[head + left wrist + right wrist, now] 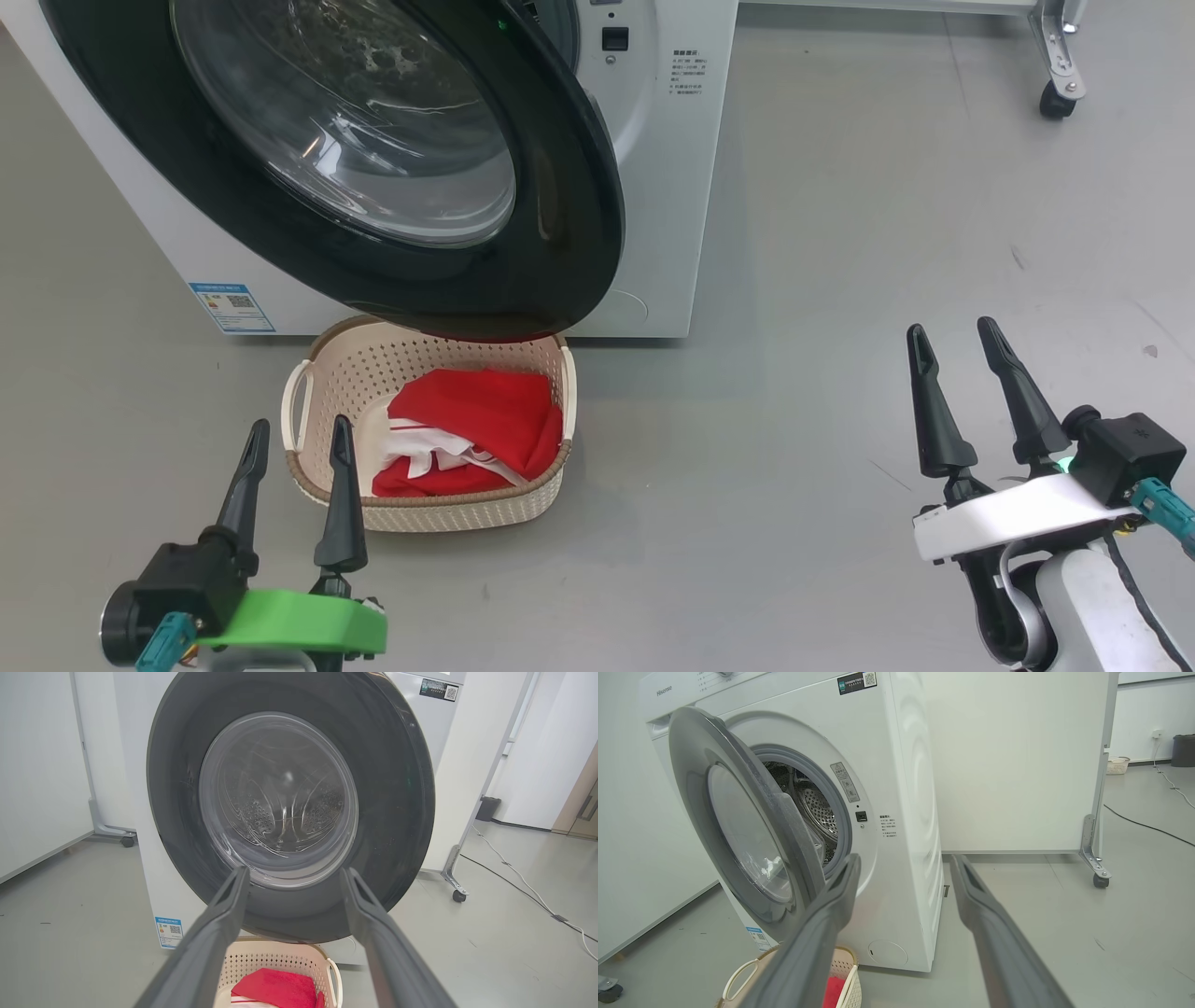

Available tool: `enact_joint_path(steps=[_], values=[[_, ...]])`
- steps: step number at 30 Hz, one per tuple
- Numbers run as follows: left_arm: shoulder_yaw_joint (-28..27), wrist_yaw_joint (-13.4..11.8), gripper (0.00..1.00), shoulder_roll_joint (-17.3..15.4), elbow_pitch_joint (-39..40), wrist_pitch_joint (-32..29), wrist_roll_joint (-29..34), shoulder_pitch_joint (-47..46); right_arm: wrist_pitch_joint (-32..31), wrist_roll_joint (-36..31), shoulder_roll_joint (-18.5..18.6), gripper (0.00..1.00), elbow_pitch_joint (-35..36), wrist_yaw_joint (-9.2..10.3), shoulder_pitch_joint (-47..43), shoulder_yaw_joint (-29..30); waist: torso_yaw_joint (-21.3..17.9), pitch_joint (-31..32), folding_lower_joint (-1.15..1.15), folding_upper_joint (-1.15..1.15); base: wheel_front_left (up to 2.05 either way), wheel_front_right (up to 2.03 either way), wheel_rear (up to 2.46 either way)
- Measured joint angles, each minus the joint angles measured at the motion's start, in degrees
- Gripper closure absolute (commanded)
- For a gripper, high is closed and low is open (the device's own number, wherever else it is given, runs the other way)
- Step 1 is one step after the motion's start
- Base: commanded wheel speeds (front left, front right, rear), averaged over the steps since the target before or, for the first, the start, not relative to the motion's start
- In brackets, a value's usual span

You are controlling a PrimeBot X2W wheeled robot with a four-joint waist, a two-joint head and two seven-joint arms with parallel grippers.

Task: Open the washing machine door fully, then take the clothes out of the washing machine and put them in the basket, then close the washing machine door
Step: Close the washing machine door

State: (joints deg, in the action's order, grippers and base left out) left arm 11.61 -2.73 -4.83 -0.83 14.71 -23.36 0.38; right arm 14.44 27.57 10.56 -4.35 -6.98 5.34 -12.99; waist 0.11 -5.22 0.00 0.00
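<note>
The large round washing machine door, a glossy black rim around a bulging clear glass bowl, stands partly swung out from the big white front-loading washing machine. Its lower edge hangs over the small cream perforated plastic basket, which sits on the grey floor just before the machine. The bright red and white clothes lie inside the basket. The left claw, by the basket's near left corner, and the right claw, well apart to the right, both gape wide and hold nothing.
</note>
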Motion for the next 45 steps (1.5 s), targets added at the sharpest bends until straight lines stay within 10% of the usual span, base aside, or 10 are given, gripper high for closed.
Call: enact_joint_path(steps=[11,12,13,15,45], values=[[-0.5,0.6,0.0,0.6,0.0,0.0,0.8,0.0,0.0,0.0,0.0,0.0,0.1,-0.01,0.0,0.1,0.2,-0.3,0.0,0.0,0.0,0.0,0.0],[-0.5,0.6,0.0,0.6,0.0,0.0,0.8,0.0,0.0,0.0,0.1,0.07,0.1,0.0,0.0,-0.1,0.2,-0.3,0.0,0.0,0.0,0.0,0.0],[-0.5,0.6,0.0,0.7,0.0,0.0,0.8,0.0,0.0,0.0,0.3,0.53,0.1,-0.01,0.0,-0.5,0.3,-0.4,0.0,0.0,0.0,0.0,0.0],[-0.5,1.0,0.0,0.8,-0.1,0.0,0.8,0.0,0.0,0.0,0.7,1.0,0.1,0.0,0.0,-1.4,0.4,-0.5,0.0,0.0,0.0,0.0,0.0],[4.2,2.4,0.0,2.1,1.4,0.0,1.9,-2.8,-2.5,-3.0,14.4,1.0,7.3,-0.19,15.5,-22.6,8.6,-10.1,0.0,0.0,0.0,0.0,0.0]])
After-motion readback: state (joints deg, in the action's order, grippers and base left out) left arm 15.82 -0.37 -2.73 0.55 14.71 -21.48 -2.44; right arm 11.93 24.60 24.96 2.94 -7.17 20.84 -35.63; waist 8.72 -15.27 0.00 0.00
